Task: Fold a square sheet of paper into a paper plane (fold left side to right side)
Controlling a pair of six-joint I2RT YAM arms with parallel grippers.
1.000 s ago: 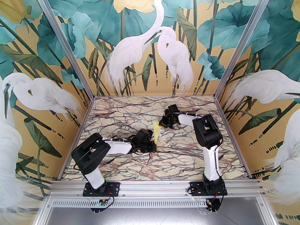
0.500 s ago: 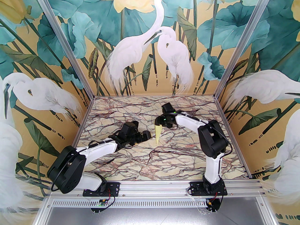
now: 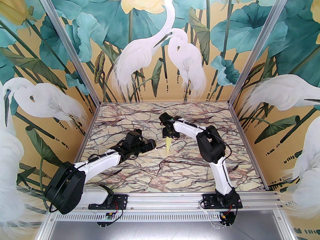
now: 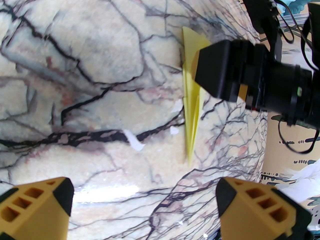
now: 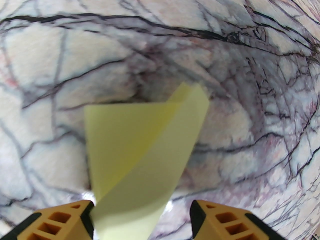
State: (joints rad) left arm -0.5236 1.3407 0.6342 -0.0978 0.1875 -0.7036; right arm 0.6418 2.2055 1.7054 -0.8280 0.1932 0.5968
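Both pairs of jaws stand apart: the left gripper [image 4: 145, 191] is empty, short of the paper plane [image 4: 191, 114], and the right gripper [image 5: 142, 209] straddles its raised tail, unclamped. The paper plane lies on the marble table [image 3: 125, 124], still being folded; next, the right gripper should keep working on its fold. The right wrist points down; the left arm reaches low.
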